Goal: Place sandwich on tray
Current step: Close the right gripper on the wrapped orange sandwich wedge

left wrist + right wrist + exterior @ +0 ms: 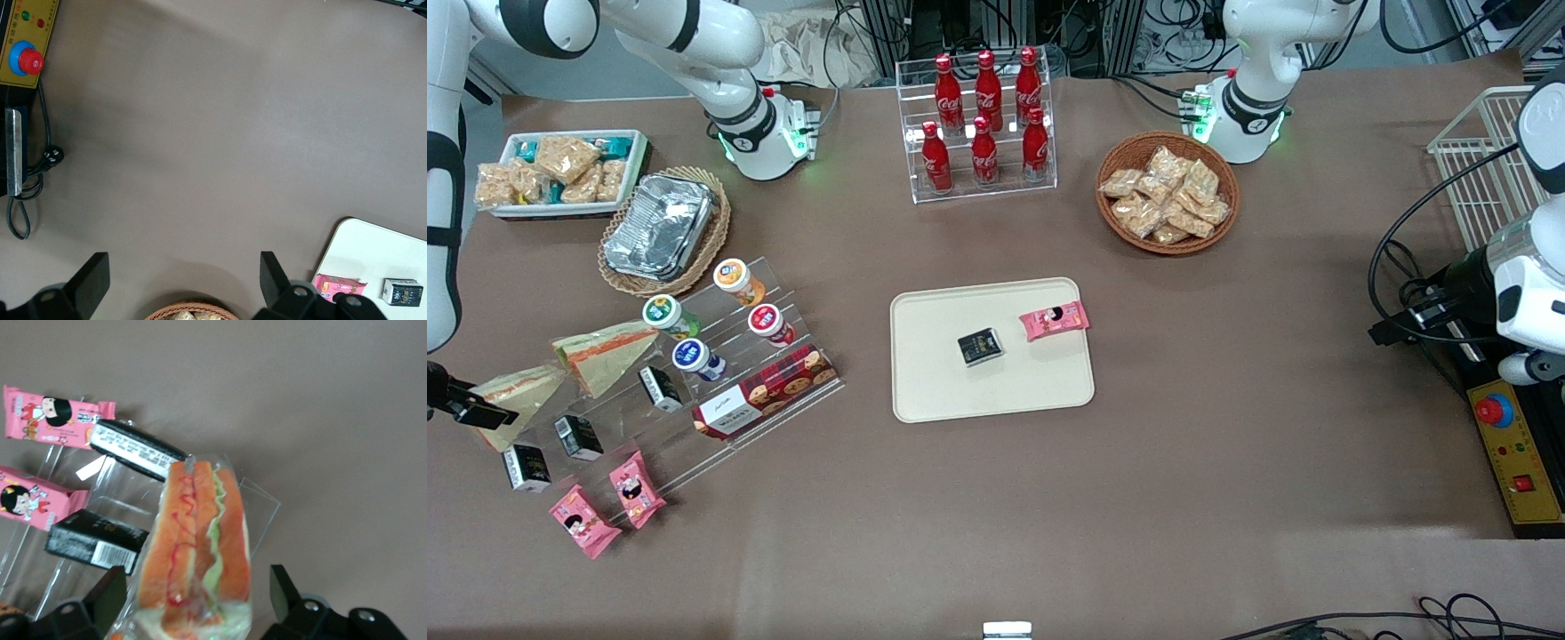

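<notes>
Where the brown table (1227,462) comes closest to the front camera, it is bare cloth. The first things above that in the frame are two pink snack packs (583,524) at the foot of a clear stepped stand (720,427), toward the working arm's end. Small black boxes (527,467) sit just above them.

The sandwich (520,391) lies next on the stand, at mid-height by the frame's edge. Its long axis runs slantwise across the frame, and its narrow end points toward the second wedge with the broad orange band (605,351). In the right wrist view the sandwich (197,553) shows its filling edge, with red and green stripes between pale bread. It runs lengthwise out from the gripper (197,577) toward a black-and-white box (137,450).

The gripper (467,404) is at the wedge's wide end. Its fingers (113,590) are spread wide, one on each side of the wrapper, with a gap showing on both sides. They are not clamped on it.

The tray (934,391) sits in the middle of the frame, well apart from the sandwich, and holds a black box (980,347) and a pink pack (1055,320).

Higher in the frame are a foil tray (660,227) and a wicker basket of snacks (1167,191). Above those stands a rack of red cola bottles (983,116), with cables (1120,36) along the top edge.
</notes>
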Controlling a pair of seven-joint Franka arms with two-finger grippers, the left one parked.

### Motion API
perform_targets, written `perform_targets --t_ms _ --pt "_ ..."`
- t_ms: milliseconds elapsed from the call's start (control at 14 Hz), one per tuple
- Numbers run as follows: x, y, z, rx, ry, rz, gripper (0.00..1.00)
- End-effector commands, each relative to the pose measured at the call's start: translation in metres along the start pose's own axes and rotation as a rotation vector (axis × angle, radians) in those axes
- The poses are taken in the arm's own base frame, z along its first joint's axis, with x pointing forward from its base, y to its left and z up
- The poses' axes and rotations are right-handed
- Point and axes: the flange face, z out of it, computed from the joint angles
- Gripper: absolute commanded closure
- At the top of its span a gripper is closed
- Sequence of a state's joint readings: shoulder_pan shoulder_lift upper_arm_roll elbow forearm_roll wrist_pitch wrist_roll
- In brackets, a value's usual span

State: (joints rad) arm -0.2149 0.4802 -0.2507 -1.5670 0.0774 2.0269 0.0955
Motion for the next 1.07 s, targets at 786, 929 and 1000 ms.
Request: perform_targets --t_ms 786,929,1000 --pt "0.010 0.014 -0.029 0.064 -0.025 -0.102 1.00" --pt "0.008 0.013 -0.053 0.067 -0.054 -0.108 1.00" --pt "0.005 0.010 -0.068 0.071 -0.069 -0.112 1.00"
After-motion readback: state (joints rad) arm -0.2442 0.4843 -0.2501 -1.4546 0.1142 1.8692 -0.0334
